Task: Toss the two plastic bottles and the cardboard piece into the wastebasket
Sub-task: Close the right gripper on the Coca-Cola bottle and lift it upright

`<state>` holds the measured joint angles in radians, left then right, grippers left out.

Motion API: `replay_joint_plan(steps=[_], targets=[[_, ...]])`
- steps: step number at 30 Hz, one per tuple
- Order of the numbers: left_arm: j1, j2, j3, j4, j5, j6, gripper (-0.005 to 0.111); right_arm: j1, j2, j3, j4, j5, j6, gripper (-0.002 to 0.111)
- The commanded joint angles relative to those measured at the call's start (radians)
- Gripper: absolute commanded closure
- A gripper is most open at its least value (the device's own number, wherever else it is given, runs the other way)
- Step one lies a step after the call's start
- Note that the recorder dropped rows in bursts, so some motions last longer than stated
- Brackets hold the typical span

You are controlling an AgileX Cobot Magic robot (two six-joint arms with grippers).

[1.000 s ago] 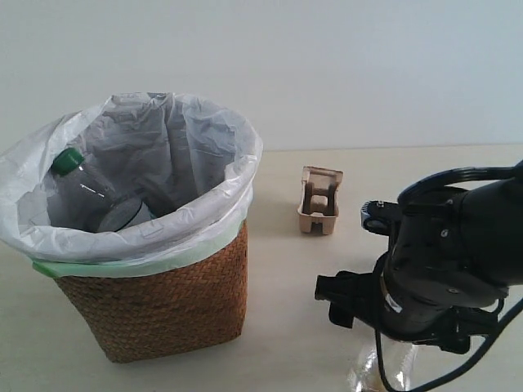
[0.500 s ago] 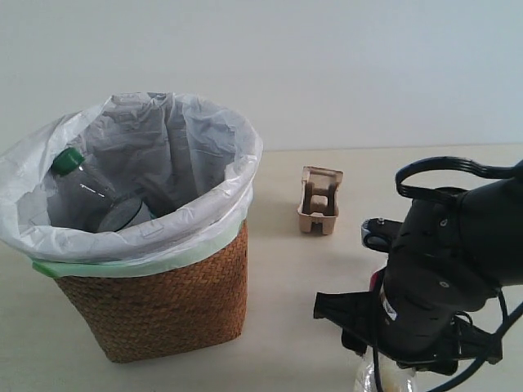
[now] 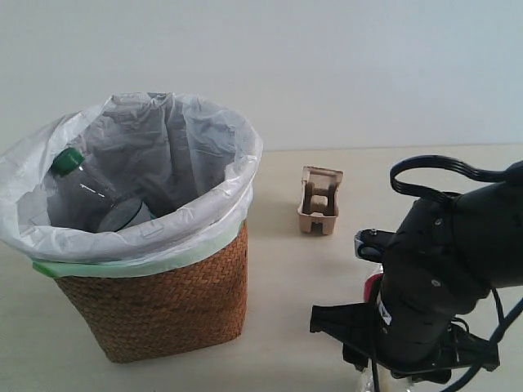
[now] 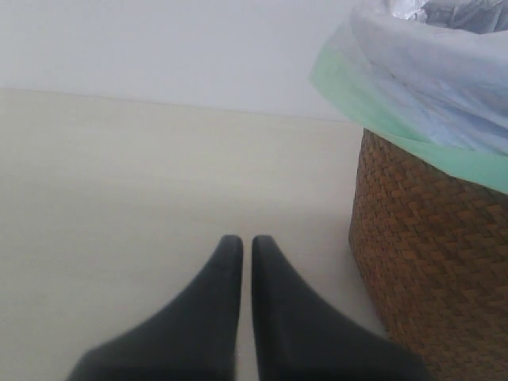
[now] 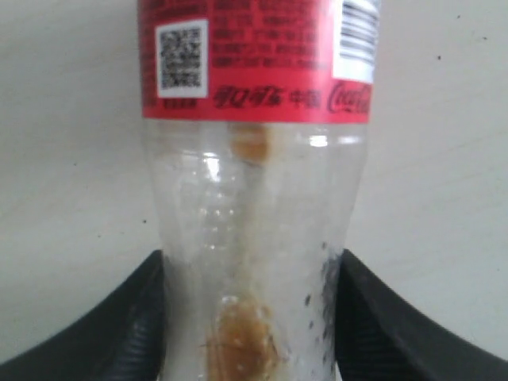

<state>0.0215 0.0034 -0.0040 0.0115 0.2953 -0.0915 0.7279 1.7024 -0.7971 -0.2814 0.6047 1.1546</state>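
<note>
Right gripper [image 5: 250, 262] down on the red-label bottle [image 5: 254, 198], jaws just drawn in.

Over the last second the right arm sank toward the front right edge of the bench [image 3: 286, 269] and its jaws narrowed from wide to about half-open. In the wrist view both fingers [image 5: 147, 309] now lie against the clear lower body of the bottle, which is lying on the bench with brown dregs inside. I judge the grasp made, the lift not begun. Left gripper [image 4: 247, 254] has its jaws all but together and holds nothing, low beside the wastebasket [image 3: 163, 302]. The green-cap bottle [image 3: 90, 196] is already inside the liner. The cardboard piece [image 3: 319, 202] stands untouched toward the back edge. One item is done, the second is in hand, and the cardboard is still to go.
</note>
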Motion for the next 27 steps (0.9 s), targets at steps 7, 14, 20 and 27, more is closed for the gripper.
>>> replay_joint_plan(steps=[7,14,20,27], targets=[[-0.008,-0.003,0.004,0.005,0.000,-0.005,0.103,0.000,0.000,0.003,-0.167,-0.001,0.002,0.108],[-0.008,-0.003,0.004,0.005,0.000,-0.005,0.103,-0.011,-0.083,-0.006,-0.429,-0.002,0.133,0.108],[-0.008,-0.003,0.004,0.005,0.000,-0.005,0.103,-0.022,-0.226,-0.003,-0.747,-0.052,0.319,0.108],[-0.008,-0.003,0.004,0.005,0.000,-0.005,0.103,-0.022,-0.297,0.058,-1.230,-0.047,0.666,0.108]])
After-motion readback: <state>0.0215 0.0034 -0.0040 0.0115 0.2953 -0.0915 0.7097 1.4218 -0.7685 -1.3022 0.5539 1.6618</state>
